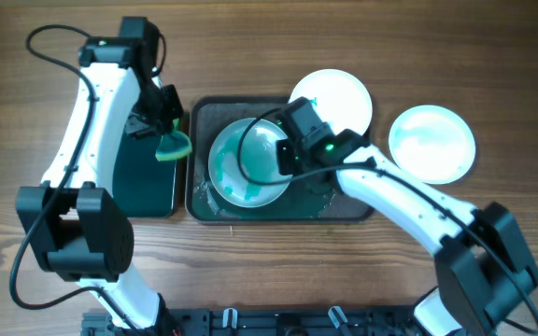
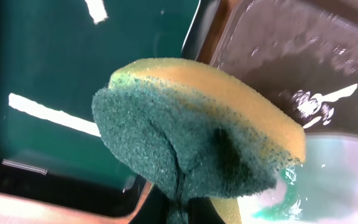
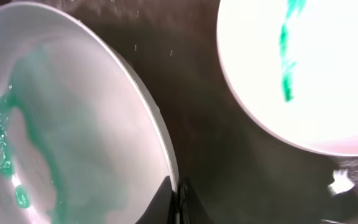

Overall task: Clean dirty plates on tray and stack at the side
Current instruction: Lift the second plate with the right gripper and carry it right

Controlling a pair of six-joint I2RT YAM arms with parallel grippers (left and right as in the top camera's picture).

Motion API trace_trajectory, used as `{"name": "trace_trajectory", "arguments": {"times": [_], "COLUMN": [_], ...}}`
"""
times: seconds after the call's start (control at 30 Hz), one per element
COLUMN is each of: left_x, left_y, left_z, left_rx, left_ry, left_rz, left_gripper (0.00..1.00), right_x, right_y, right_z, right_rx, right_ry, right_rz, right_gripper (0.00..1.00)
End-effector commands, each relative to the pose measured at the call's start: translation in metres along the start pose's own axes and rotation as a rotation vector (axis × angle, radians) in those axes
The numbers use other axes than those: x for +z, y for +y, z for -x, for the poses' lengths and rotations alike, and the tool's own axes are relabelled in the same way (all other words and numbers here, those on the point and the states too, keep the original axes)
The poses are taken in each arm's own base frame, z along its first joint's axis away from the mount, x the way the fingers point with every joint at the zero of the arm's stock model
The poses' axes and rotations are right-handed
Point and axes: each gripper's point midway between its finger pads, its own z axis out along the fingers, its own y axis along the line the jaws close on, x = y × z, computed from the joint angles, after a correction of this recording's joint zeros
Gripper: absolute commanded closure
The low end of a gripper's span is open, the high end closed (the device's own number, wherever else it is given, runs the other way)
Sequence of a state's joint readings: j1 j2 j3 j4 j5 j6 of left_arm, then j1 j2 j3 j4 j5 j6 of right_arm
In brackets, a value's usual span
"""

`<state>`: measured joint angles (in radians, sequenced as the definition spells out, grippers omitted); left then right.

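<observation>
My right gripper (image 1: 288, 154) pinches the rim of the smeared plate (image 1: 246, 166) held up above the black tray (image 1: 204, 207), mid-tabletop. My left gripper (image 1: 164, 133) clamps the sponge (image 1: 174, 146), not yet on it. Toward the far-right corner, the streaked plate (image 1: 339, 93) remains green (the plate right of the tray looks clean). Nothing stacked.

Held above the dark tray (image 1: 204, 207) is the first plate (image 1: 247, 163): white, wet, smeared green. The second plate (image 1: 334, 93), white with one green streak, overlaps the tray's far right corner. The third plate (image 1: 431, 142), plain white, lies flat, right of the tray. The sponge (image 1: 174, 145), yellow over green, hangs at the tray's left rim.
</observation>
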<state>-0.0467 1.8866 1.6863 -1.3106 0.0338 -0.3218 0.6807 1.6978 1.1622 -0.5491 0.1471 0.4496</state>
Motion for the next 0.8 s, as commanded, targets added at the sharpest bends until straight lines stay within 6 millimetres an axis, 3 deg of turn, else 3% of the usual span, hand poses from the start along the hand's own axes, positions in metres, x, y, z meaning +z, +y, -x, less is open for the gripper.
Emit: {"name": "trace_trajectory", "arguments": {"times": [0.0, 0.23, 0.33, 0.57, 0.67, 0.77], "left_x": [-0.012, -0.012, -0.012, -0.012, -0.012, -0.012], "left_y": [0.003, 0.006, 0.006, 0.006, 0.006, 0.006], "left_z": [0.011, 0.012, 0.012, 0.012, 0.012, 0.012], "left_rx": [-0.004, -0.018, -0.018, -0.018, -0.018, -0.018], "left_ry": [-0.034, -0.037, -0.037, -0.037, -0.037, -0.036], "left_rz": [-0.065, -0.065, -0.065, -0.066, -0.065, -0.065], "left_gripper": [0.96, 0.96, 0.96, 0.96, 0.96, 0.96], "right_x": [-0.040, -0.124, -0.137, -0.136, -0.108, -0.078], "right_y": [-0.018, -0.012, -0.002, 0.006, 0.021, 0.008], "right_z": [0.033, 0.051, 0.054, 0.060, 0.048, 0.036], "right_rx": [-0.088, -0.293, -0.349, -0.338, -0.339, -0.228], "right_ry": [-0.211, -0.579, -0.624, -0.640, -0.550, -0.413], "right_rz": [-0.268, -0.772, -0.822, -0.782, -0.601, -0.465], "right_gripper": [0.96, 0.96, 0.96, 0.96, 0.96, 0.96]}}
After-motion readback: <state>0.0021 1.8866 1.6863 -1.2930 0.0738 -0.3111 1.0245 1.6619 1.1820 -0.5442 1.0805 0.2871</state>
